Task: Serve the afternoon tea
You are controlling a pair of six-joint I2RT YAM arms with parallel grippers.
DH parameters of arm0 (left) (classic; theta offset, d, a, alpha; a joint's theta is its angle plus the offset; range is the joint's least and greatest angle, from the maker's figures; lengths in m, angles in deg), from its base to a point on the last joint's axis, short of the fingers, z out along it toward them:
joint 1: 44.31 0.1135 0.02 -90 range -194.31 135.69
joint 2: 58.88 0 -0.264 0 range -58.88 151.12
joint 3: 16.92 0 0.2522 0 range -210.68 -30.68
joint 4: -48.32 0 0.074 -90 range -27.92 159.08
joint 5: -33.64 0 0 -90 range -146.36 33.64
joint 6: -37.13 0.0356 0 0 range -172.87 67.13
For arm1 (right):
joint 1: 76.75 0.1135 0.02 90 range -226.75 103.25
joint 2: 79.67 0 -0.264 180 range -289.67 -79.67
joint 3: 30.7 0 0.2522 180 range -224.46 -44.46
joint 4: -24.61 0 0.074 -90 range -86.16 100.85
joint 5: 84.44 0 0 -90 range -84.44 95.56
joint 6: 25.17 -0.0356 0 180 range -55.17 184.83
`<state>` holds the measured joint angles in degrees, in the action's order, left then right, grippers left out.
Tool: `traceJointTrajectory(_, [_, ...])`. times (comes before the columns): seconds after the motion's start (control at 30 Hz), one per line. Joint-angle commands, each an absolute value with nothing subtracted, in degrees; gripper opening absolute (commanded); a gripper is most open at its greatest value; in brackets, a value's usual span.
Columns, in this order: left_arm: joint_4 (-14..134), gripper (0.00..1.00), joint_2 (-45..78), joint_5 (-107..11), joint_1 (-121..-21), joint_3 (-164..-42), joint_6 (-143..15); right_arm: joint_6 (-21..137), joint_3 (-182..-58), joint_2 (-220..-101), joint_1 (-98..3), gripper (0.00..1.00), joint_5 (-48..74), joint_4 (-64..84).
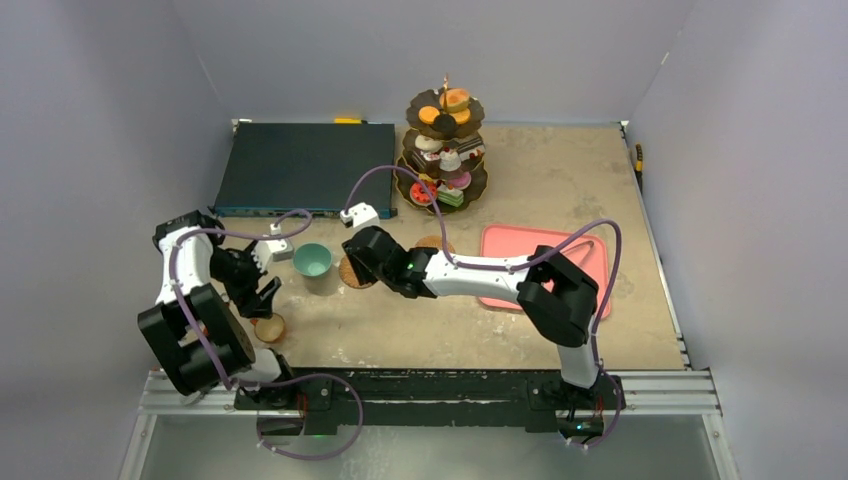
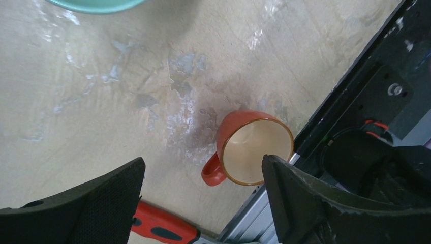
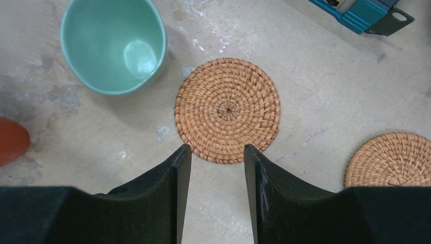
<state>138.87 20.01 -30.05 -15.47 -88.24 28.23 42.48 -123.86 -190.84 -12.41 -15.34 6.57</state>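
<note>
Hovering spread and empty: left jaws over the small cup [image 2: 254, 152], right jaws over a coaster [image 3: 227, 109]

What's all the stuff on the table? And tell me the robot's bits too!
teal cup: one, teal, mid-table, left of a coaster
small cup: one, orange-red outside, cream inside, near the front-left edge
coasters: two, brown woven, mid-table, nothing on them
three-tier stand: one, dark with a gold rod, back middle
toy cakes: several, mixed colours, on the stand's tiers
tray: one, pink, right side, partly under the right arm
flat box: one, dark blue-teal, back left
table: one, tan
left gripper: one, black, open, above the small cup
right gripper: one, black, open, above a coaster
</note>
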Motion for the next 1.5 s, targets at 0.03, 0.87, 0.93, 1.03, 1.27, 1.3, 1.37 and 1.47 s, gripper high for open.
traceJointTrajectory(0.03, [135.4, 0.82, 22.0, -32.9, -15.4, -84.1, 32.4, 41.3, -126.6, -190.3, -12.3, 0.45, -18.1, 4.0])
traceJointTrajectory(0.87, [123.5, 0.05, 24.0, -33.9, -24.7, -78.2, 20.8, 38.3, -116.1, -182.9, -12.2, 0.41, -17.8, 10.7])
traceJointTrajectory(0.93, [123.6, 0.0, 22.6, -33.5, -26.6, -78.1, 18.7, 38.3, -114.5, -181.7, -12.2, 0.4, -17.8, 12.4])
traceJointTrajectory(1.03, [125.5, 0.0, 21.0, -31.7, -29.6, -79.3, 16.3, 37.7, -111.9, -179.8, -12.2, 0.4, -17.7, 13.9])
traceJointTrajectory(1.27, [127.6, 0.0, 20.9, -26.9, -40.3, -85.0, 7.9, 36.7, -105.3, -174.9, -12.3, 0.39, -19.7, 17.6])
traceJointTrajectory(1.3, [127.1, 0.0, 21.0, -26.6, -42.2, -85.5, 5.6, 36.5, -104.4, -174.2, -12.3, 0.39, -20.3, 18.1])
traceJointTrajectory(1.37, [125.2, 0.0, 21.2, -26.3, -46.5, -86.7, 0.3, 35.8, -102.2, -172.8, -12.3, 0.39, -21.7, 18.8])
traceJointTrajectory(1.47, [121.1, 0.0, 22.3, -26.9, -52.8, -89.2, -9.0, 34.0, -98.3, -169.9, -12.3, 0.38, -24.0, 19.8])
